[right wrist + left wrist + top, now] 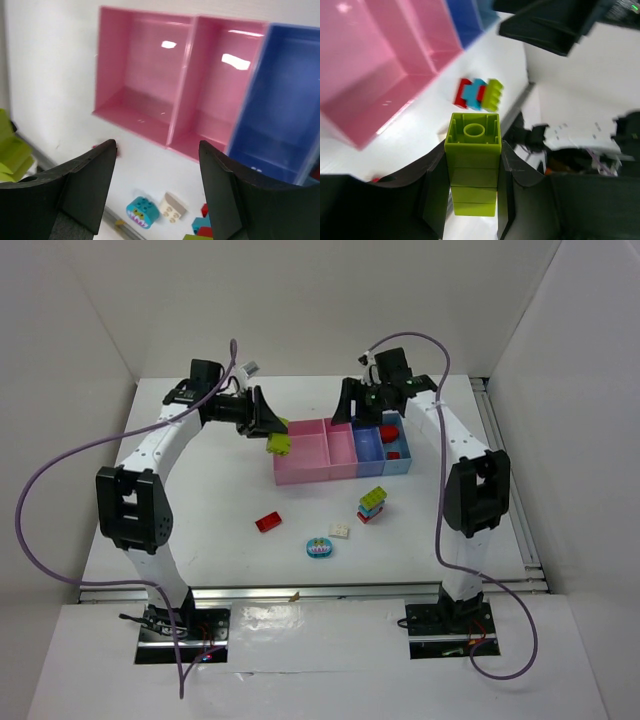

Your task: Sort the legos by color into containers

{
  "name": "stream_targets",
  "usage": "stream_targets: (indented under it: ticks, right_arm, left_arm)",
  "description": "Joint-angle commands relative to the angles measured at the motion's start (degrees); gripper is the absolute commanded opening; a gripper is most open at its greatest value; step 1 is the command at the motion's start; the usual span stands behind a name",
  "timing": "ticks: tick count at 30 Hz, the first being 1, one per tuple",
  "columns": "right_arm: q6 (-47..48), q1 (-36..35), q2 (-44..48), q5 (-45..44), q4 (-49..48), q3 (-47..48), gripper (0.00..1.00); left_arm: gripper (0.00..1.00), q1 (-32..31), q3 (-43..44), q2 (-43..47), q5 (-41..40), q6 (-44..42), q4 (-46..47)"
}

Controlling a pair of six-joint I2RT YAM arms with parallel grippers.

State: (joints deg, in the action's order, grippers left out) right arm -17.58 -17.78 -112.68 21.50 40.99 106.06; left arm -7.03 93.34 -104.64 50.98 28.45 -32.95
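Gripping a yellow-green lego (473,165), the left gripper (473,150) has its jaws drawn narrow against the brick's two sides, hollow underside facing the wrist camera. In the top view this held brick sits left of centre, just beside the upper left corner of the wide pink bin (303,462); whether it touches the wall I cannot tell

The right gripper (157,147) stands wide with nothing between its jaws, hovering above the row of containers at upper centre of the top view. Its wrist view looks down into the wide pink bin, the narrow pink bin (215,90) and the blue bin (280,105), side by side from left to right. The light blue bin (400,464) ends the row on the right, with two red legos (388,430) inside it

On the white table (200,500), below the bins, lie four more pieces. A red brick (268,522) is left of centre. A cream-white brick (340,530) lies just beside a teal-blue and pink brick (320,548) at lower centre. A small stack of legos (373,504), yellow-green over teal and red, sits below the blue bin
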Motion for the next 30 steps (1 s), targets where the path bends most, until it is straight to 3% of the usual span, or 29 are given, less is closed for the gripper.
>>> stream_targets:
  ticks: [1,6,8,11,15,23,30]
  right_arm:
    - [0.89,0.47,5.44,12.49,-6.43,-4.17,0.74]
    - [-4.47,0.47,14.24,20.75,-18.91,-16.41,0.72]
    - [-5.61,-0.06,14.86,27.16,-21.21,-18.16,0.72]
    - [-7.81,-0.06,16.26,29.56,-26.65,-22.02,0.74]
    - [-10.44,-0.06,19.95,32.28,-32.10,-24.66,0.74]
    - [-15.55,-0.06,21.63,40.10,-44.05,-27.22,0.76]
    - [-15.11,-1.20,17.76,45.92,-44.33,-26.43,0.81]
  left_arm:
    - [0.00,-1.75,-1.05,2.77,13.34,-3.38,4.38]
    - [0.00,-5.53,-0.27,1.64,21.25,-7.87,1.32]
    - [0.00,-7.29,3.15,1.10,21.26,-13.31,-2.45]
    - [0.00,-7.82,5.80,-0.21,21.26,-18.77,-8.26]
    - [0.00,-7.83,6.33,-0.74,21.26,-24.48,-12.75]
    - [0.00,-7.83,5.71,-1.80,24.34,-27.47,-12.75]
    - [0.00,-7.83,6.23,-2.32,24.87,-28.71,-13.98]
